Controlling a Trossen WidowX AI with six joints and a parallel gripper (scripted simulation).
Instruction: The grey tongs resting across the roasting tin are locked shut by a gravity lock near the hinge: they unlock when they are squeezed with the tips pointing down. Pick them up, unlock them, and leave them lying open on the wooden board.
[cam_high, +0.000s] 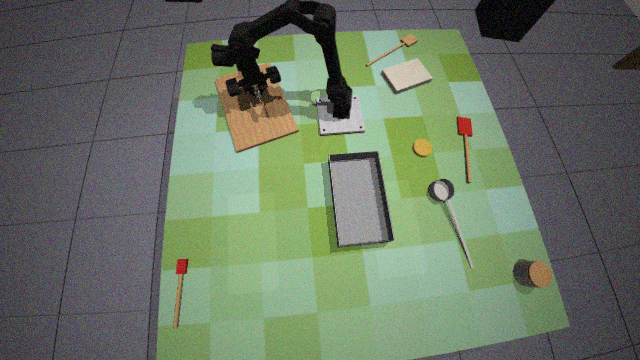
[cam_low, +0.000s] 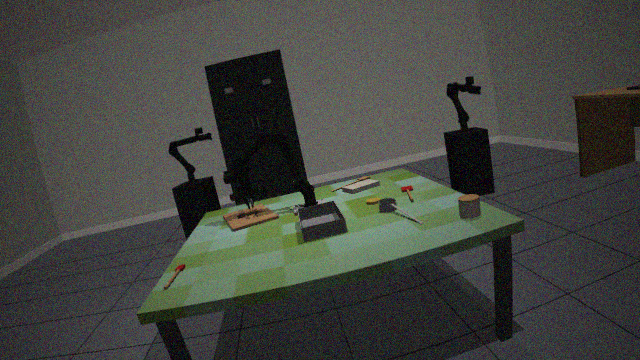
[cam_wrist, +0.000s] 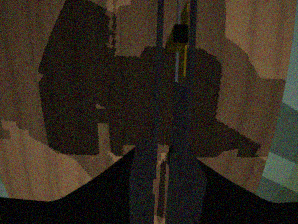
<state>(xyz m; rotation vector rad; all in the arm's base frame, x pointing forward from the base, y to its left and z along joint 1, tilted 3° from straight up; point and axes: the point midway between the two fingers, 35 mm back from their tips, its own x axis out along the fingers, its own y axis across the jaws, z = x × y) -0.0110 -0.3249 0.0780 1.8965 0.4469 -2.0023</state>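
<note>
My gripper is shut on the tongs. It points down over the back half of the wooden board. In the wrist view the two tong arms run nearly parallel, with a narrow gap between them, and a small black block and a yellow piece show between them. How far the tong tips are above the board, or whether they touch it, I cannot tell. The roasting tin stands apart from the board, with nothing across it.
The arm's base plate is right of the board. Farther right are a pale block, a yellow disc, a red-headed spatula, a ladle and a round can. Another red-headed spatula lies at the front left.
</note>
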